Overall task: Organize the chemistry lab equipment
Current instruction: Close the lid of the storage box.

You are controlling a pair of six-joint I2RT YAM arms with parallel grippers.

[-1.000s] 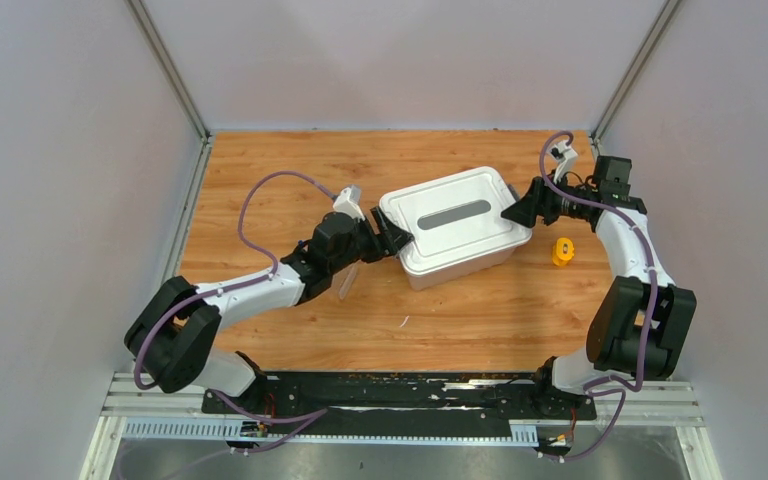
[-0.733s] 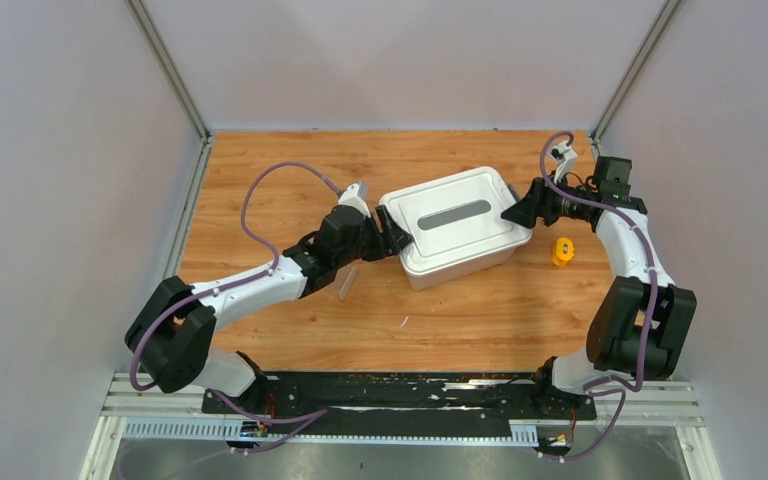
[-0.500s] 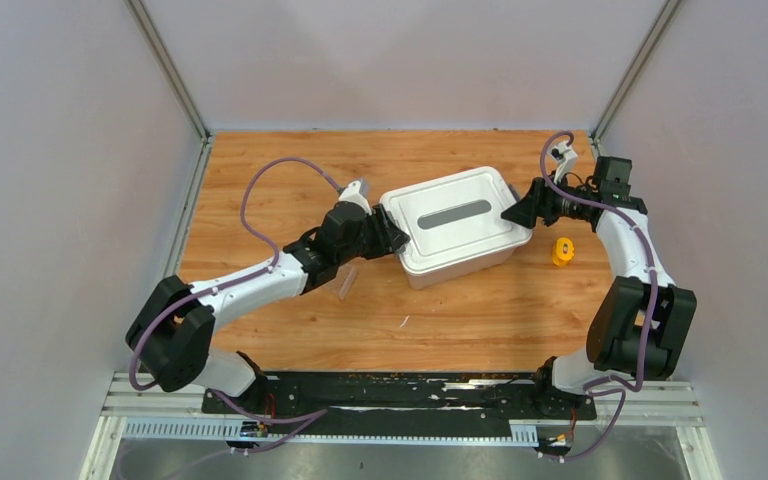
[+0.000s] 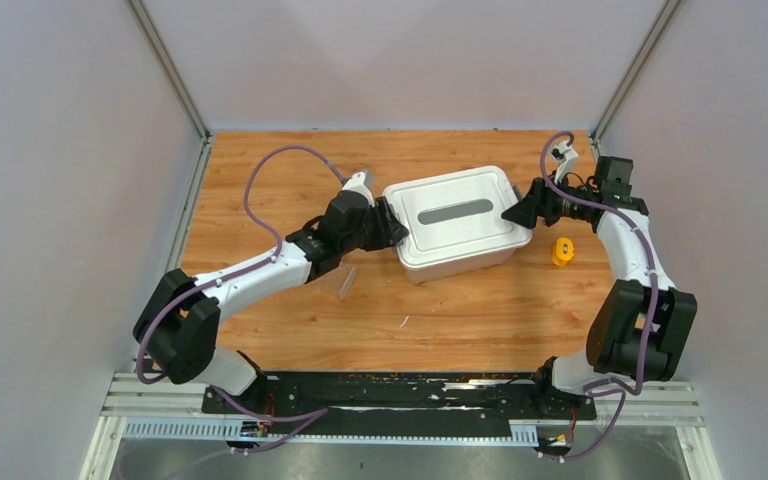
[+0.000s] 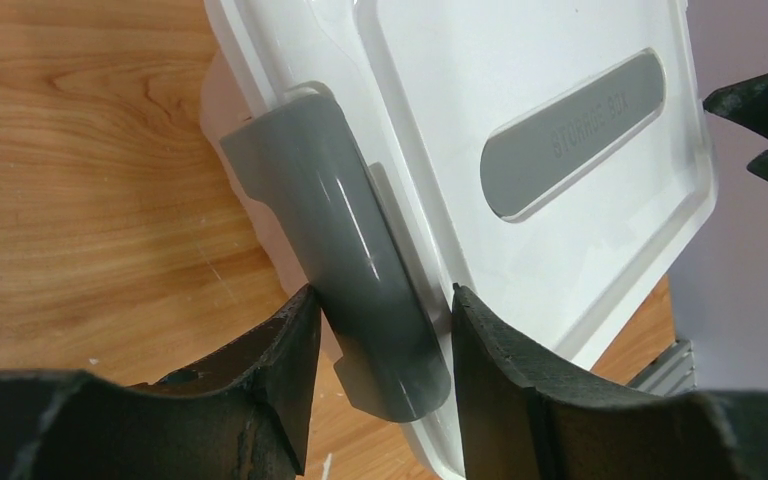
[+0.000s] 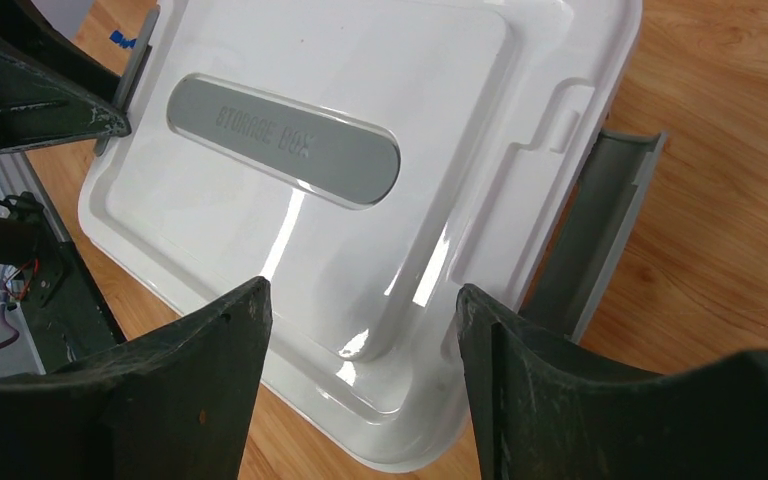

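Observation:
A bin (image 4: 460,262) with a white lid (image 4: 455,212) stands mid-table, and the lid hides whatever is inside. My left gripper (image 4: 392,228) is at the bin's left end. In the left wrist view the left gripper (image 5: 380,300) is shut on the grey latch (image 5: 340,230), one finger on each side of it. My right gripper (image 4: 510,213) is at the lid's right corner. In the right wrist view the right gripper (image 6: 360,290) stands open astride that corner, holding nothing. Of the chemistry lab equipment, only a small blue item and a small clear plastic piece (image 4: 345,283) show, the clear piece on the table under my left arm.
A small orange object (image 4: 562,251) sits on the wood right of the bin. The second grey latch (image 6: 600,220) hangs open at the lid's right end. A white scrap (image 4: 403,321) lies in front of the bin. Grey walls close in the table's sides and back.
My left gripper has moved forward onto the bin's left latch and narrowed around it. The bin has shifted slightly. The right arm has stayed put.

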